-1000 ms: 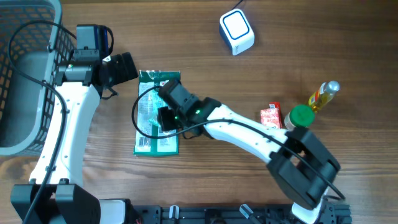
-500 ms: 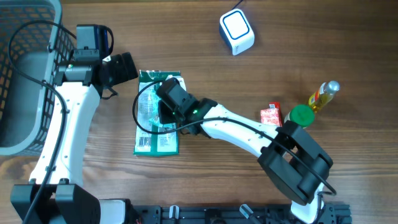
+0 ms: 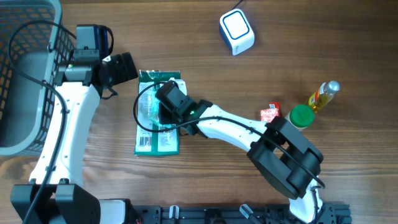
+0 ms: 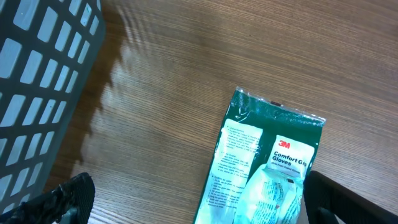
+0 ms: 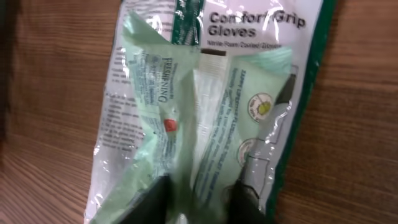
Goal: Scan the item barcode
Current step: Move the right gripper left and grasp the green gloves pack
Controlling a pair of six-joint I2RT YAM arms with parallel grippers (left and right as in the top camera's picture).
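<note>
Our right gripper [image 5: 199, 200] pinches the small mint-green packet on the glove packet [image 5: 217, 93], which lies flat on the table [image 3: 205, 62]; our left gripper [image 3: 123, 67] hangs wide open beside it. The lift and the pass over the scanner [image 3: 236, 32], well apart, are all ahead.

Grey basket [image 3: 18, 99]; red carton [image 3: 270, 113] (perhaps juice).

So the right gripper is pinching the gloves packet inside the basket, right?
Not quite: the gloves packet lies on the table, outside the basket, as the overhead view shows. The right gripper is pinching the small mint-green packet on top of it.
</note>
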